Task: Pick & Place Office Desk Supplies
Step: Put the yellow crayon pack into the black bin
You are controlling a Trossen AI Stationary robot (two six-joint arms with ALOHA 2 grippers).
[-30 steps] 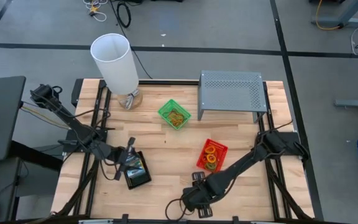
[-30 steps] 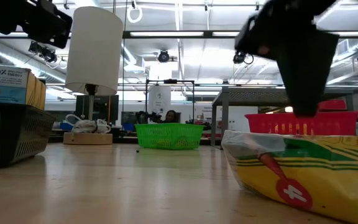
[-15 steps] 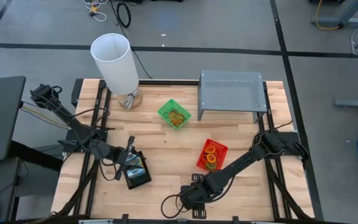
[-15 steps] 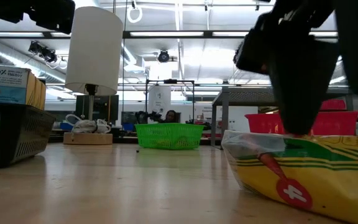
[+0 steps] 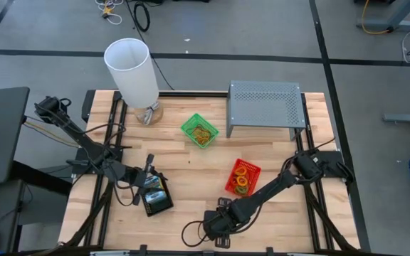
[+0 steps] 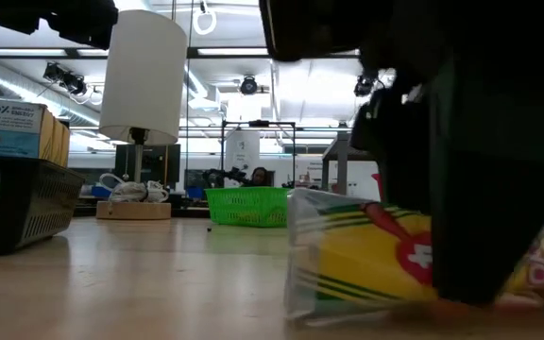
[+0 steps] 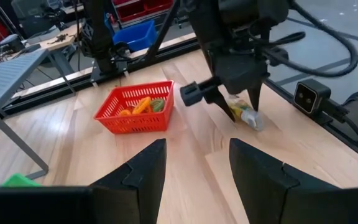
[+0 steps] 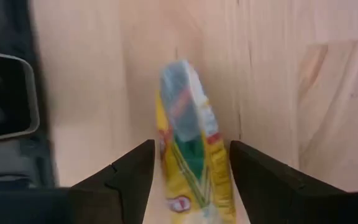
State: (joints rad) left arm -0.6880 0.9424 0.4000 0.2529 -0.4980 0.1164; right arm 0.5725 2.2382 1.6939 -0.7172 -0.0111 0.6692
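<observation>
1. At the near edge of the table, your right gripper [image 5: 216,226] is down over a yellow-green crayon box [image 8: 191,158]. Its fingers are spread wide, one on each side of the box, and they do not look closed on it yet.
2. The box lies on the wood directly between those fingertips, with its long side running the way the fingers point. In the low view it sits on the table [image 5: 191,163] under the dark gripper body.
3. This looks like the pick step. The grasp is lined up but not made.
4. Your next move, I judge, is to close squarely on the box's long sides and lift straight up. The wrapper looks glossy, so it may slip.
5. Just beyond the right gripper, toward the middle of the table, is the red tray [image 5: 243,177] holding coloured loop bands. The green tray [image 5: 200,131] is farther out.
6. Your left gripper [image 5: 146,186] waits over the black tray [image 5: 158,197] with its fingers partly apart and nothing between them.
</observation>
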